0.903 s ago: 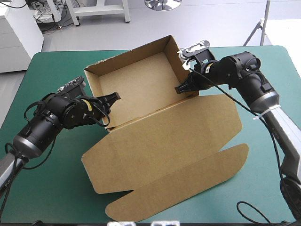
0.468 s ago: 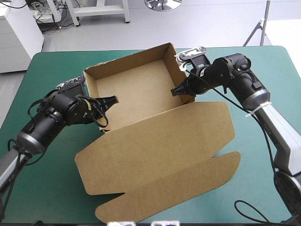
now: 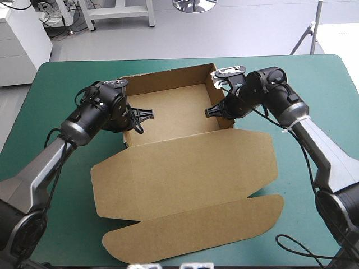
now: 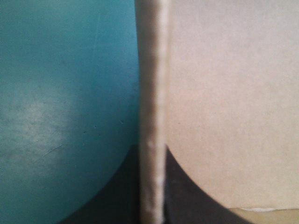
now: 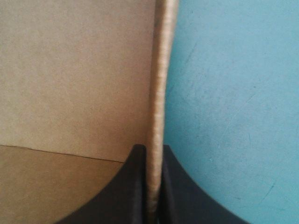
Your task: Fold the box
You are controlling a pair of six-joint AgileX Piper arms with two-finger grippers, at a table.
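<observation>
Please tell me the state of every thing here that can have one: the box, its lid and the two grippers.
Brown cardboard box: open tray, walls raised, resting on the teal-green table cover.
Lid: open, lying flat on the cover.
Left gripper: black fingers shut on the box's left wall.
Right gripper: fingers shut on the box's right wall.
</observation>
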